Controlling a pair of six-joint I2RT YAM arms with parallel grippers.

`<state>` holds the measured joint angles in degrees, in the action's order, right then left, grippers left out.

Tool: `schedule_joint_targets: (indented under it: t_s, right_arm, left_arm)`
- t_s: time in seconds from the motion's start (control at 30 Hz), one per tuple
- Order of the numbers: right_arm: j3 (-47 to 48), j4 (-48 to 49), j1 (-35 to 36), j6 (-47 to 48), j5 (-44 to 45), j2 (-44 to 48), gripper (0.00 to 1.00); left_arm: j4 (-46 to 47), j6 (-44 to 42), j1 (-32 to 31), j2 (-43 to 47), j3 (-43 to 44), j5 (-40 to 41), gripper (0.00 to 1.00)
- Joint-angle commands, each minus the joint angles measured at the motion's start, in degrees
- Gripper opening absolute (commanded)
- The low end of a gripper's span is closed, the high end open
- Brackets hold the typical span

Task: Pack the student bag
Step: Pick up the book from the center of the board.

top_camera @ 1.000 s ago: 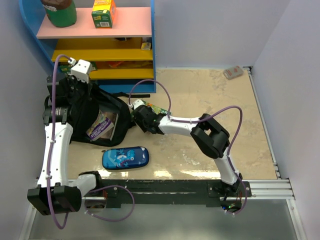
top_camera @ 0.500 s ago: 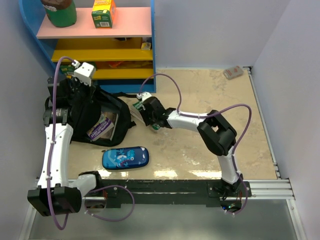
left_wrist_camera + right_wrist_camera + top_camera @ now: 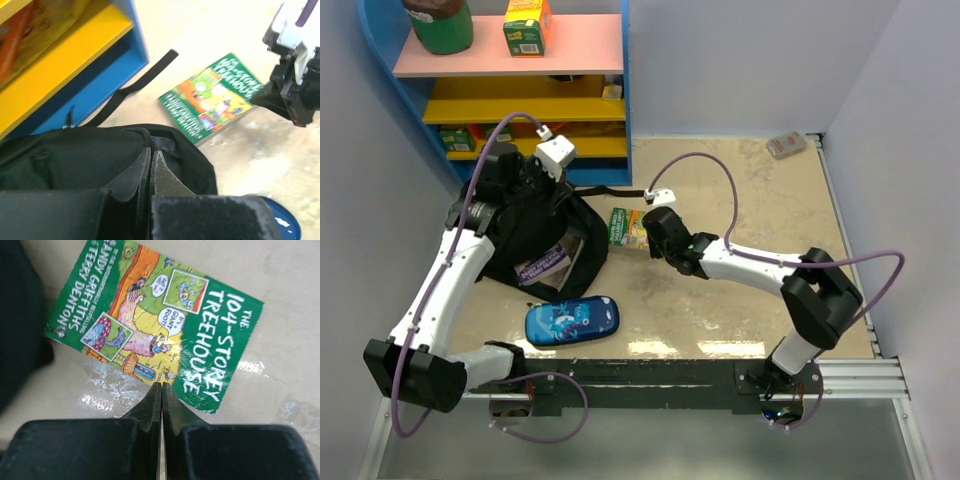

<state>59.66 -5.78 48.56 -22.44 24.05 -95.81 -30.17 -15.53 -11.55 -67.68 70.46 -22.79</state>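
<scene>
Open table (image 3: 750,190) right of book (image 3: 628,228); shelf unit (image 3: 540,105) just behind student bag (image 3: 528,226).

Bright, even light, with glare on the table (image 3: 720,345) and blurred wrist-view foregrounds.

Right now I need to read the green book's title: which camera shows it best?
The right wrist view: the green book is close up, its title readable, The 104-Storey Treehouse. The left wrist view shows it smaller and slanted, beyond the student bag. The top external view gives only a small green patch.
</scene>
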Motion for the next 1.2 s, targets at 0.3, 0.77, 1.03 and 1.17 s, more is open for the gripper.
schedule_joint_targets:
  t_s: [0.3, 0.77, 1.03, 1.17]
  right_arm:
    - [0.4, 1.0, 3.3, 11.4, 0.5, -1.0, 0.44]
    - [7.8, 1.5, 6.8, 27.8, 14.5, -12.7, 0.70]
    - [8.8, 5.2, 6.9, 33.1, 18.1, -12.1, 0.68]
    - [8.4, 7.9, 6.5, 33.8, 16.6, -11.9, 0.68]
  left_arm:
    - [5.7, -1.9, -1.6, 4.8, 1.1, 11.7, 0.00]
    - [5.8, -1.3, -1.2, 7.3, -2.8, 19.2, 0.00]
    - [5.7, -2.0, -1.1, 7.8, -3.9, 18.4, 0.00]
    - [5.7, -2.3, -1.1, 7.7, -3.6, 17.7, 0.00]
